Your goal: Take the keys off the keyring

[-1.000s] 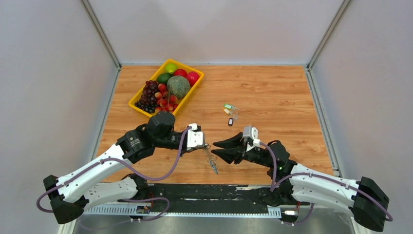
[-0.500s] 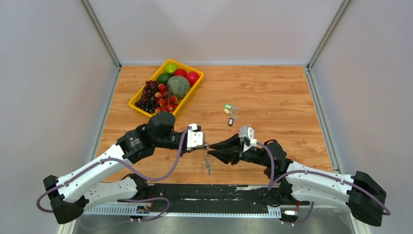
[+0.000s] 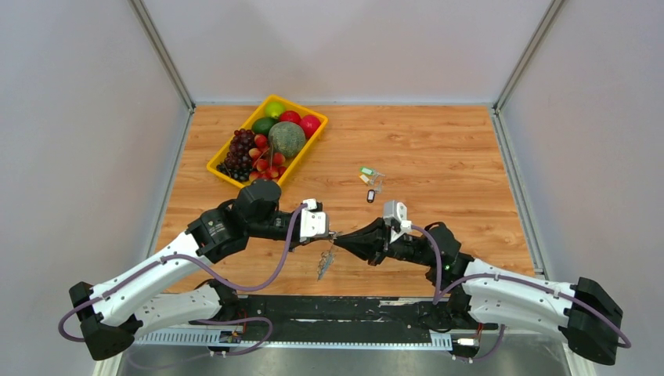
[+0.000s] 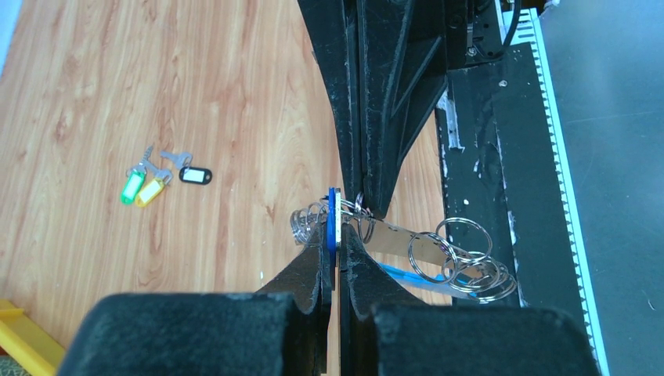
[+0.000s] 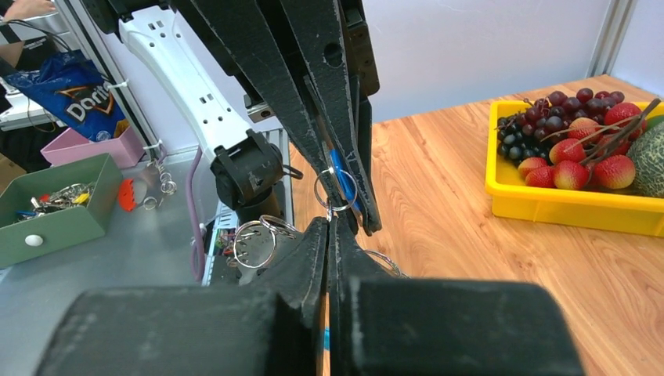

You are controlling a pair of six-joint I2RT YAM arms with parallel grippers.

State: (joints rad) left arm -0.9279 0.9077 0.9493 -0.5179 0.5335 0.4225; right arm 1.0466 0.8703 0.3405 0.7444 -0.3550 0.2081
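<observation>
Left gripper (image 4: 337, 254) is closed tight on a thin blue tag (image 4: 333, 215), which shows edge-on between its black fingertips. The right gripper (image 5: 329, 227) faces it tip to tip. It is also fully closed, and it seems to pinch one small silver ring just beside that tag, though the ring is too fine to be sure of the grip. The two grippers meet in the air over the near middle of the wooden counter (image 3: 438, 141).

The keyring (image 4: 438, 254) is a loose bunch of linked silver rings with a flat metal strip. It hangs from the spot where the grippers meet and trails toward the near edge of the counter. In the overhead view it appears as a small pale cluster dangling just below the fingertips.

Three keys (image 3: 369, 178) lie loose on the counter on the far side of the grippers. The green-tagged key (image 4: 131, 186) and the yellow-tagged key (image 4: 150, 190) lie side by side. The black-tagged key (image 4: 195, 175) is just beside them.

A yellow fruit tray (image 5: 564, 205) sits at the far left of the counter, well apart from the keys. It holds dark grapes (image 5: 540, 121), strawberries (image 5: 571, 172) and a green melon (image 3: 287, 139).
</observation>
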